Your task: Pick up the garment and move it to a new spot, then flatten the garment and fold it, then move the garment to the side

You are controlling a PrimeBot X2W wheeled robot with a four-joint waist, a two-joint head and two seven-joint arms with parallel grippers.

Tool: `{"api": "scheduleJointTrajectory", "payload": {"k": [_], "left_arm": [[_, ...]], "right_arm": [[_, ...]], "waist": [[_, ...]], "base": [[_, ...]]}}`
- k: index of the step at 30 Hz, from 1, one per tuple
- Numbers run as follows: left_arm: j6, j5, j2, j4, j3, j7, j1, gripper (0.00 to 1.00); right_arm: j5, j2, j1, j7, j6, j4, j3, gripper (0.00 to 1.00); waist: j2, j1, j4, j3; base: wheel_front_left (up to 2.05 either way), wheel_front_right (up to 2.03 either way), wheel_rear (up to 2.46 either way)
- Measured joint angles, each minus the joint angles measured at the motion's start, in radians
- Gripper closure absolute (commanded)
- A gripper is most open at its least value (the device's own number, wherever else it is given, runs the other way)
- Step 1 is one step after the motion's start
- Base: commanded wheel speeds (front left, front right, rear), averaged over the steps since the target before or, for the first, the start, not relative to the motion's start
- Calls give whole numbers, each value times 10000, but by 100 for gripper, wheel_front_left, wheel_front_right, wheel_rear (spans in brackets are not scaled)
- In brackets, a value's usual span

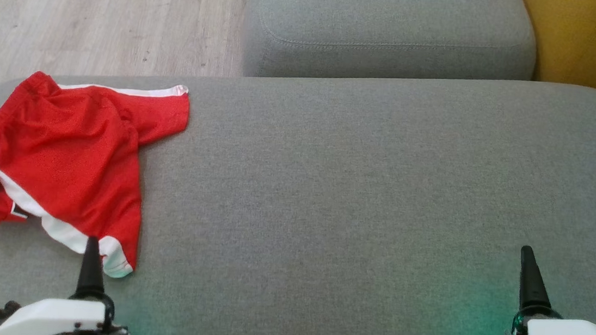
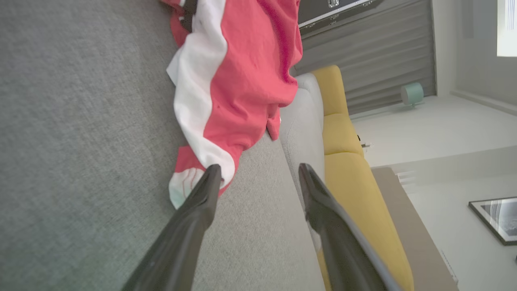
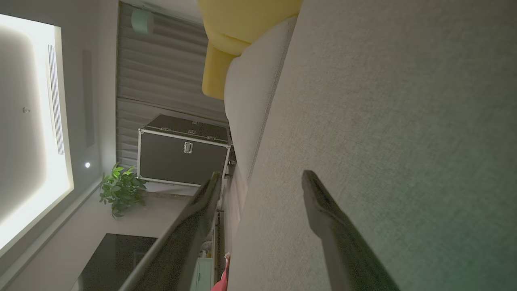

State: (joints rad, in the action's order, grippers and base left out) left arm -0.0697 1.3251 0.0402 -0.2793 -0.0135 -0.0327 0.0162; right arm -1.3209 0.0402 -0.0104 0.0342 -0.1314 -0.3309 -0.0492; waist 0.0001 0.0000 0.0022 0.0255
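**State.** The garment (image 1: 66, 159), red with white bands, lies crumpled on the left part of the grey cushion (image 1: 361, 195), close to its far and left edges. It is not flat: one part is bunched under the main panel on the left, and several folds cross the top layer.

**End effectors.** The left gripper (image 2: 259, 167) has its fingers spread and holds nothing. In the left wrist view, the finger nearer the cushion has its tip at the white hem corner (image 2: 183, 190). Whether it touches the cloth cannot be told. The right gripper (image 3: 262, 174) is also spread and empty. It sits over bare cushion at the right, well apart from the garment.

**Handling (judgement).**
- The fabric looks thin, light and limp. Expect it to drape and fold under its own weight once lifted.
- The weave appears smooth, so a shallow pinch may slip. Take a deep bite of cloth.
- Nothing here is fragile, so firm closure is acceptable.
- The cushion cover is textured, so dragging may bunch the cloth. Lift it clear before moving it.

**Grip point (judgement).** Take the near hem corner, where the white band is doubled and thicker. For flattening, take a second corner on the same edge with the other gripper and pull the two apart.
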Motion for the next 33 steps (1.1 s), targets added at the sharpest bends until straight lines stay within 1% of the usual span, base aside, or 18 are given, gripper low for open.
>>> {"api": "scheduleJointTrajectory", "payload": {"k": [5,12,15,20,33], "left_arm": [[96,-755,-2,98,178,109,136,0],[351,-1685,0,301,395,284,147,0],[364,-2034,0,353,477,428,197,0],[504,-2637,2,403,562,571,354,0],[715,-4498,8,686,899,920,493,0]], "right_arm": [[859,0,-5,-161,2,-2,0,0],[1676,0,-15,-360,0,132,117,0],[2042,0,-22,-437,0,136,132,0],[2681,0,-26,-589,0,136,176,0],[4544,0,-157,-955,0,385,704,0]], "waist": [[0,0,16,58],[0,0,34,143],[0,0,42,184],[0,0,54,259],[0,0,103,441]], "base": [[0,0,0],[0,0,0],[0,0,0],[0,0,0],[0,0,0]]}}
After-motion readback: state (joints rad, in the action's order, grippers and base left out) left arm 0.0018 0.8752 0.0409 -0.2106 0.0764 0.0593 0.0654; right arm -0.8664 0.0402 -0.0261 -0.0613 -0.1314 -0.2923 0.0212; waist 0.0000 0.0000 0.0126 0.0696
